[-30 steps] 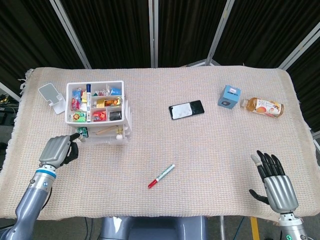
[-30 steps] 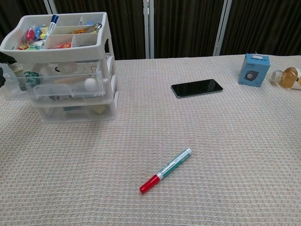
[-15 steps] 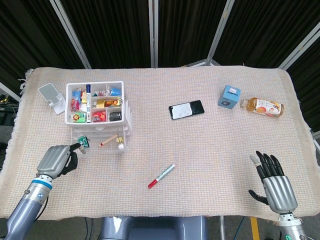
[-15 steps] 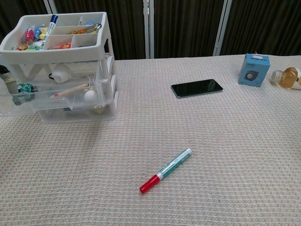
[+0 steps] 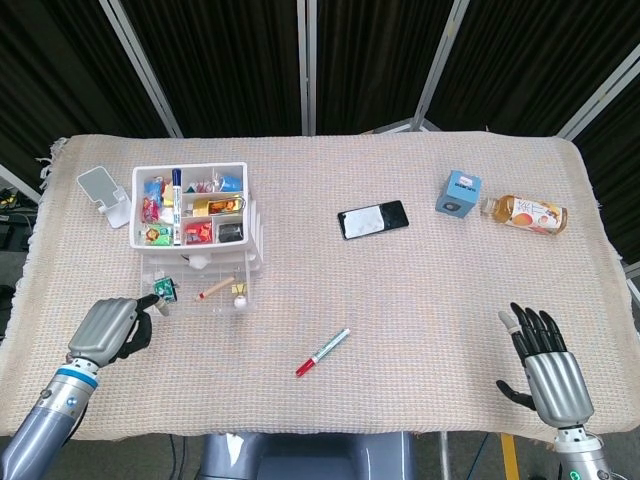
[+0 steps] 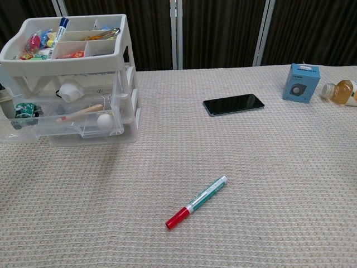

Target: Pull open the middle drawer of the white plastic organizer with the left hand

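Organizer [image 5: 250, 215]: standing ahead of the left hand and a little to its right, well apart from the right hand; front facing the robot.
Middle drawer [image 5: 196, 293]: lying between the organizer and the left hand, jutting out toward the robot; slide axis running away from the hand toward the organizer.
Left hand [image 5: 112, 328]: sitting at the drawer's near left corner, fingers curling in with a fingertip at the front edge; looking like it is hooking it, by my judgement.
Right hand [image 5: 548, 368]: hovering far off, fingers spreading, holding nothing.
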`<state>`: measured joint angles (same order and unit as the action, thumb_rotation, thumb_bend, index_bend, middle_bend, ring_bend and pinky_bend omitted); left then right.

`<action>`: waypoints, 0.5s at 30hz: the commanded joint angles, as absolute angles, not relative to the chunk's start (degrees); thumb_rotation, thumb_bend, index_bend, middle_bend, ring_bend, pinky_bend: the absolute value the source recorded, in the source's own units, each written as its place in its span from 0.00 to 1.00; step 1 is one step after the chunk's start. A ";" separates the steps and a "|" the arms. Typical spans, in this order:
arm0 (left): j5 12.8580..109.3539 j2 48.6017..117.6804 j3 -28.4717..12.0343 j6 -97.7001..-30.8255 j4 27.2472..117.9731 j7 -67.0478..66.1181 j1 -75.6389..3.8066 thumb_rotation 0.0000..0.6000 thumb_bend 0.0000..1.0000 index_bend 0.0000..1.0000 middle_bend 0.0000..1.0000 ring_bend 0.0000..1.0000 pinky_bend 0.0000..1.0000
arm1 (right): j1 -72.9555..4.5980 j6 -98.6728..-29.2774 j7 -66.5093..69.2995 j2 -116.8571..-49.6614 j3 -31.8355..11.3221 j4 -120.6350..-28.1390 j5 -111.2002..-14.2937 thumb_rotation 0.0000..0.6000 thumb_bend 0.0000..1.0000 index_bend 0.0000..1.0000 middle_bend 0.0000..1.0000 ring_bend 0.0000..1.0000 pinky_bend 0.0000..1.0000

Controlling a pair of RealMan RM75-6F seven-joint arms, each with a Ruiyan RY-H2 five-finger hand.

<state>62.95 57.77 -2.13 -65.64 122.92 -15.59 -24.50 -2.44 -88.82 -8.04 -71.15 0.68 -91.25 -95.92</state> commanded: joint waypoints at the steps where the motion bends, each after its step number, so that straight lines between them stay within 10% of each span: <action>1: 63.38 57.67 -2.01 -65.66 123.02 -15.48 -24.39 1.00 0.91 0.43 0.82 0.81 0.66 | -2.45 -88.77 -8.04 -71.16 0.69 -91.25 -95.91 1.00 0.02 0.00 0.00 0.00 0.00; 15: 66.62 56.04 -3.46 -69.11 123.37 -13.61 -23.08 1.00 0.84 0.34 0.82 0.81 0.66 | -2.47 -88.67 -8.39 -71.40 0.78 -91.04 -96.00 1.00 0.02 0.00 0.00 0.00 0.00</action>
<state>66.36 56.29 -3.26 -68.84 123.26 -13.74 -23.26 -2.46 -88.68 -8.38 -71.39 0.78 -91.04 -96.00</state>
